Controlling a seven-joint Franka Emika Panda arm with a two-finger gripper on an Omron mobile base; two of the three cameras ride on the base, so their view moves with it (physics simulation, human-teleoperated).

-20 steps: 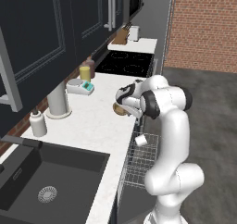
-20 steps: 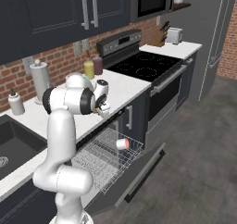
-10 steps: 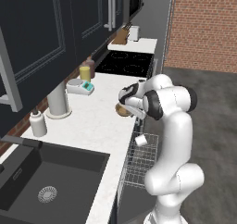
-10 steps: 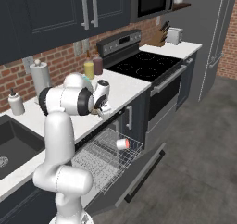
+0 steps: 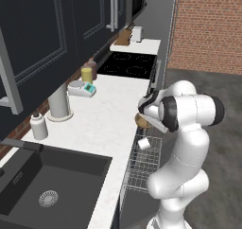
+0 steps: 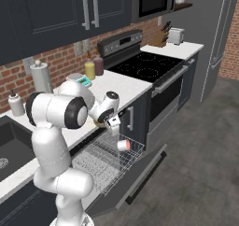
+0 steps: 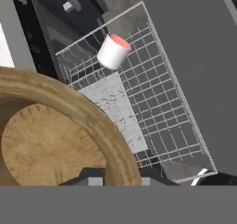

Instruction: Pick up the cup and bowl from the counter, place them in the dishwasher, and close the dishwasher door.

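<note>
My gripper (image 5: 144,117) is shut on the rim of the tan wooden bowl (image 5: 141,122), holding it in the air at the counter (image 5: 109,114) edge, above the pulled-out white wire rack (image 5: 141,172) of the dishwasher. In the hand view the bowl (image 7: 60,140) fills the lower left. The white cup (image 7: 113,51) with its pinkish-red inside lies on its side in the rack (image 7: 155,102). From the right base view, the bowl (image 6: 100,123) sits by the gripper (image 6: 111,121) just over the cup (image 6: 123,145). The dishwasher door (image 6: 142,171) hangs open, folded down under the rack.
On the counter behind stand a yellow tumbler (image 5: 86,74), a paper towel roll (image 5: 59,100) and a white pump bottle (image 5: 38,126). The black sink (image 5: 52,176) lies to the left, and the black cooktop (image 5: 127,65) to the far end. Grey floor lies beyond the open door.
The arm has carried the bowl a little outward and down, from over the counter edge to above the rack. The cup and the door have not moved.
</note>
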